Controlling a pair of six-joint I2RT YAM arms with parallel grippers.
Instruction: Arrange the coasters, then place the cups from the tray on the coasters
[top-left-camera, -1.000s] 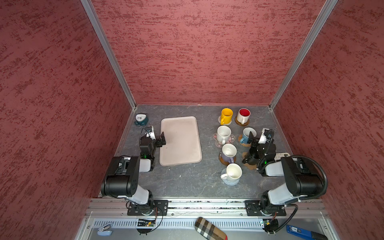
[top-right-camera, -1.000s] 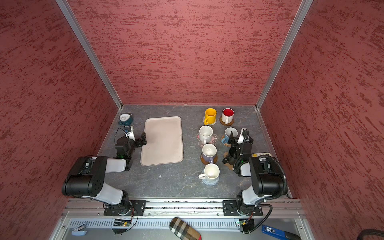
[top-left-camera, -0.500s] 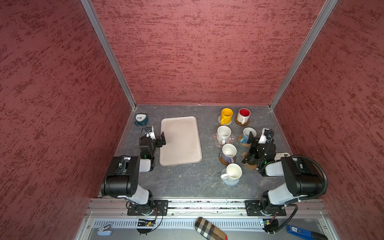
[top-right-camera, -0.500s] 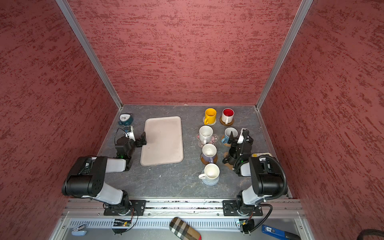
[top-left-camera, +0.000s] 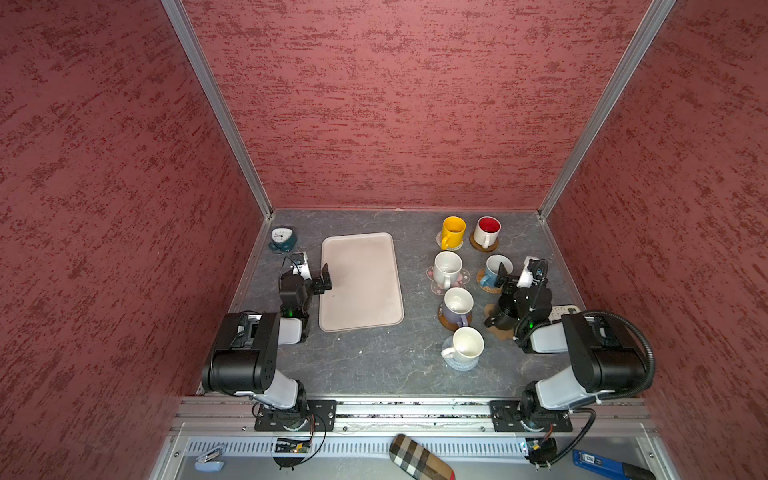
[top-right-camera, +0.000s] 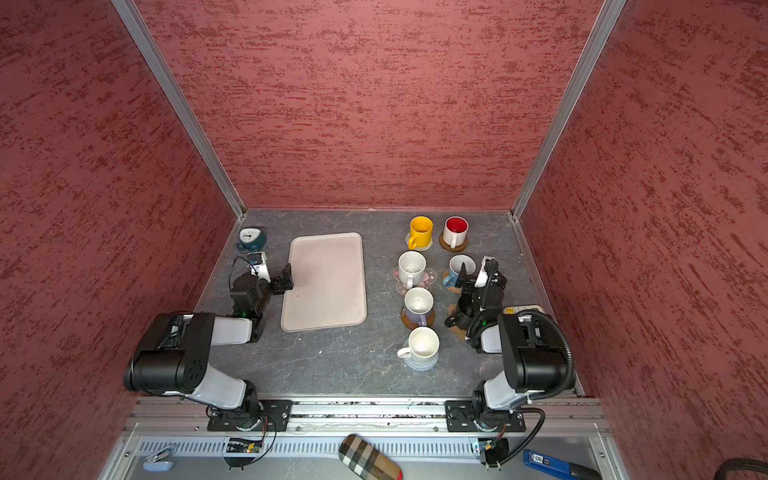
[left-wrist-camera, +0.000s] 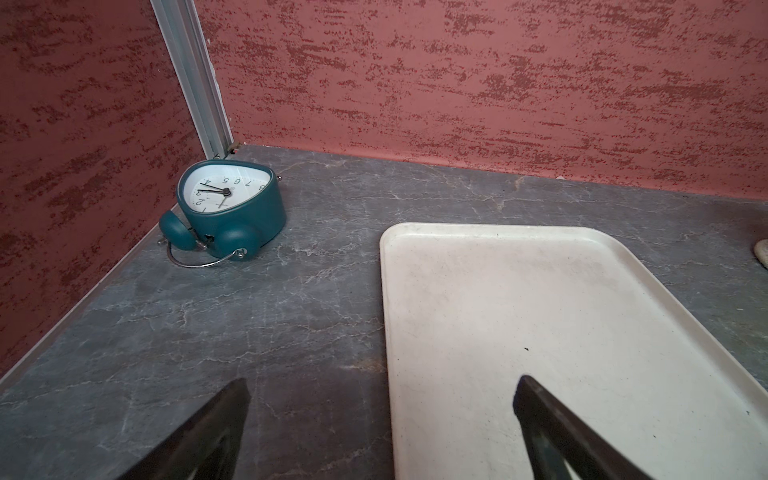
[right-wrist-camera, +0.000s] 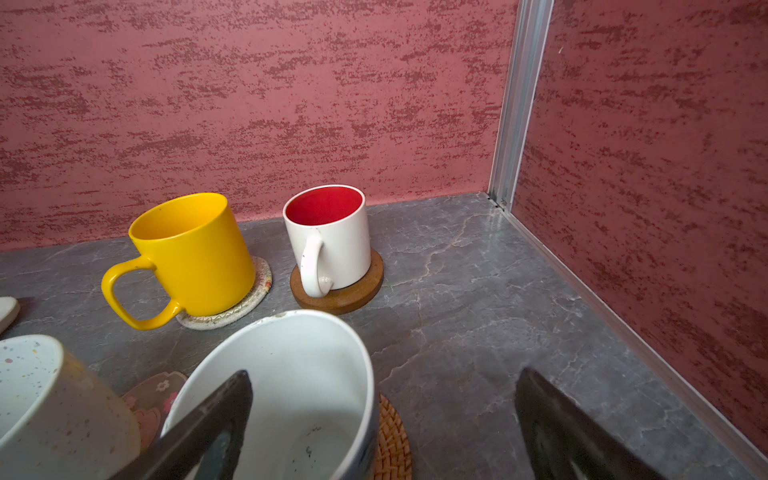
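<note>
Right tool (top-left-camera: 513, 275) and left tool (top-left-camera: 326, 278) are gaping; blue ceramic mug (top-left-camera: 495, 266) is sitting at the right's nine o'clock.

A teal alarm clock (top-left-camera: 282, 239) lies tipped over in the grey tabletop's (top-left-camera: 374, 365) far left corner.

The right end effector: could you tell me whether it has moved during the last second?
No. In both top views the right end effector sits at the same place against the blue cup, open, with one finger over the cup's mouth.
</note>
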